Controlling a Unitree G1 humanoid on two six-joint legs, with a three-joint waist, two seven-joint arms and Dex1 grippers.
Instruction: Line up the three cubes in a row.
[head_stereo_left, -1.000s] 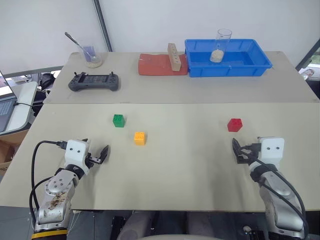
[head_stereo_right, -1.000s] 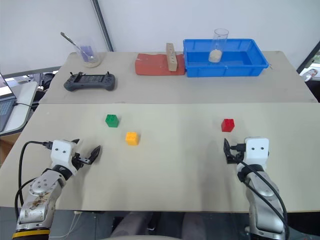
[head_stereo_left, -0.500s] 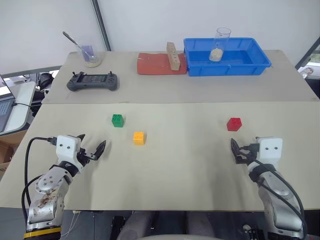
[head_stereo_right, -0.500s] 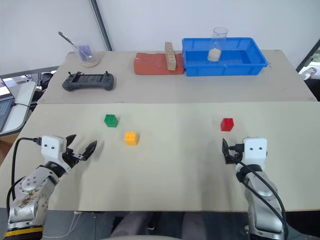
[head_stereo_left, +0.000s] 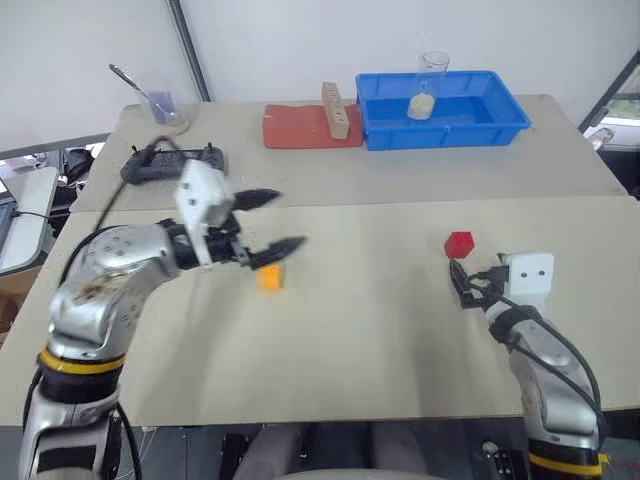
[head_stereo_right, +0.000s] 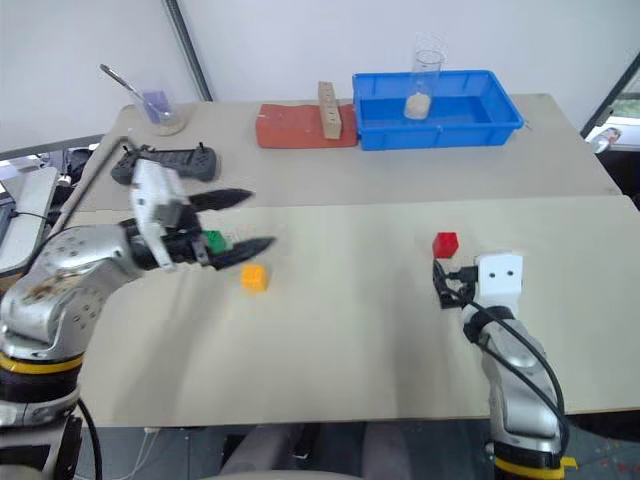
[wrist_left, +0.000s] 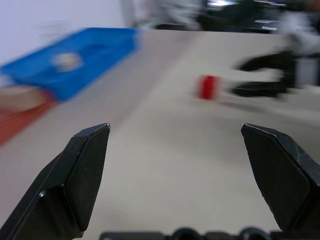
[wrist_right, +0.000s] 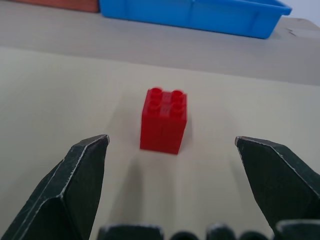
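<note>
Right gripper (wrist_right: 170, 165) wide open and empty, red cube (wrist_right: 164, 120) on the counter (head_stereo_left: 380, 330) dead ahead between its jaws: ease in square, close on the flat sides. Left gripper (head_stereo_right: 235, 225) spread wide over the green cube (head_stereo_right: 213, 241), holding nothing; yellow-orange cube (head_stereo_right: 254, 277) just beside. Behind, blue bin (head_stereo_left: 440, 130) holds a glass (head_stereo_left: 430, 85) with pale stuff inside.

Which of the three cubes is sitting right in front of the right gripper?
The red cube. It sits alone before the open right gripper, while the green cube and yellow-orange cube lie near the left gripper.
</note>
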